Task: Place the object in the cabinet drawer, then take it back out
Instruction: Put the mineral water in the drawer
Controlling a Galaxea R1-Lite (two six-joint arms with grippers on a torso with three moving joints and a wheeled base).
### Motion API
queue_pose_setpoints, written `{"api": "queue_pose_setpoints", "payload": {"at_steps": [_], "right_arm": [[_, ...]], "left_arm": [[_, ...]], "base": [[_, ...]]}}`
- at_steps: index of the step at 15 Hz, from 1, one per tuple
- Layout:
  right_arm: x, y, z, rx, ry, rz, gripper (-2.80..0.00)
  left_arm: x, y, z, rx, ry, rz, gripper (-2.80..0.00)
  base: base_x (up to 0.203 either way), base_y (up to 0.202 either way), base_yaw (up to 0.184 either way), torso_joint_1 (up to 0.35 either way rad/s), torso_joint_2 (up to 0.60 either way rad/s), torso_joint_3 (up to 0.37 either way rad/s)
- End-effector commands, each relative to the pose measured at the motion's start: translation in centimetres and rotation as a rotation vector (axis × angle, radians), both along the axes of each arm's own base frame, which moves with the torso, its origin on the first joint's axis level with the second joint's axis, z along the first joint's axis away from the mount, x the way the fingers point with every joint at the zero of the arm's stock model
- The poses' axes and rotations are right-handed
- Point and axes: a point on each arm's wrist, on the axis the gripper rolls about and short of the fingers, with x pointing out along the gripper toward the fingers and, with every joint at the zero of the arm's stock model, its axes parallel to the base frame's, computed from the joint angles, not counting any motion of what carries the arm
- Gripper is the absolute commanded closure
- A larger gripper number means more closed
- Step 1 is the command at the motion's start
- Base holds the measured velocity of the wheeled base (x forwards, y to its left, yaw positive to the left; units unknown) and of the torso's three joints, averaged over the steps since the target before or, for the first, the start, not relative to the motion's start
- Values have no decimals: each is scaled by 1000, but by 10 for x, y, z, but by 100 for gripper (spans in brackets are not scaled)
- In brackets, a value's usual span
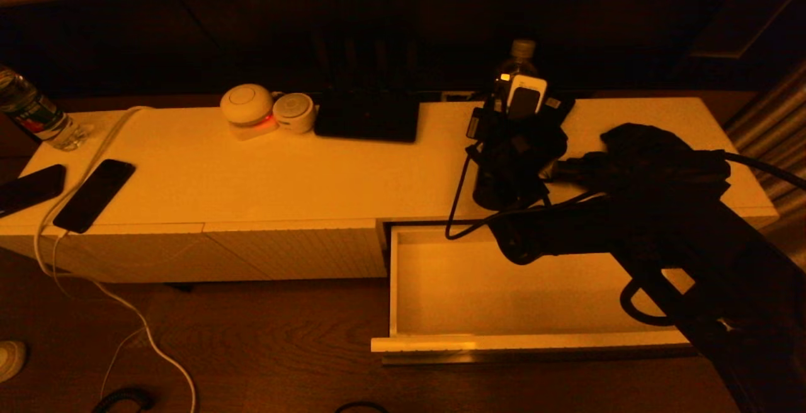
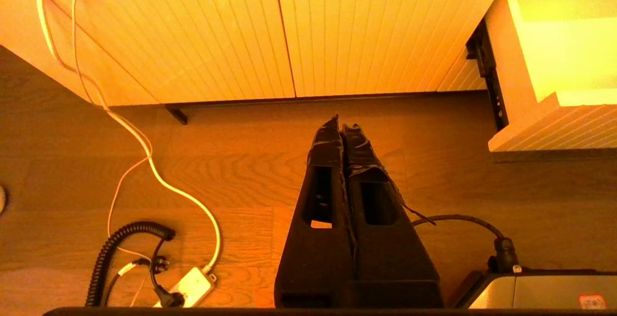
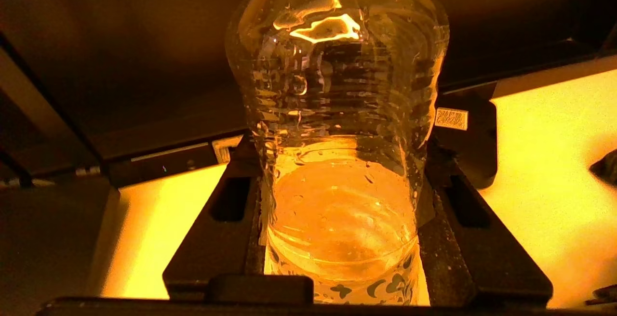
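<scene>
A clear plastic water bottle [image 1: 521,54] [image 3: 337,113] with a little water in it is over the right part of the cabinet top [image 1: 252,174]. My right gripper [image 1: 515,117] [image 3: 337,162] is shut on the bottle, one finger pressed against each side of its lower body. The arm hides the bottle's base. Just in front, the cabinet drawer [image 1: 535,342] [image 2: 554,128] is pulled out, its white inside bare. My left gripper [image 2: 342,125] hangs shut and holding nothing over the wooden floor, in front of the ribbed cabinet panels.
On the cabinet top lie two dark phones [image 1: 94,194] [image 1: 28,189], a white cable [image 1: 94,148], a second bottle [image 1: 31,111], two round white devices [image 1: 247,104] and a dark flat pad [image 1: 367,117]. A power strip [image 2: 190,287] and cords lie on the floor.
</scene>
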Motion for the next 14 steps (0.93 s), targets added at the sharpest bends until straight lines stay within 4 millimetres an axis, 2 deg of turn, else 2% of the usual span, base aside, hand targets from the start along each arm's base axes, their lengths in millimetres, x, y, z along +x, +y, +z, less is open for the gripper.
{"api": "queue_pose_setpoints", "payload": {"at_steps": [1,5,12,13,14], "right_arm": [[5,3,-11,-5,8,-4,0],[12,9,-25,-4,-11,-13,0],[13,10,-24,-8,1,-89,0],[13,10,-23,-8,-1,-90,-280],[13,9,-23,-5,-3,-91,-280]], "left_arm": [[0,0,0,0,0,0,0],[0,0,0,0,0,0,0],[0,0,0,0,0,0,0],[0,0,0,0,0,0,0],[0,0,0,0,0,0,0]], "base": [[0,0,0,0,0,0],[0,0,0,0,0,0],[0,0,0,0,0,0],[0,0,0,0,0,0],[0,0,0,0,0,0]]}}
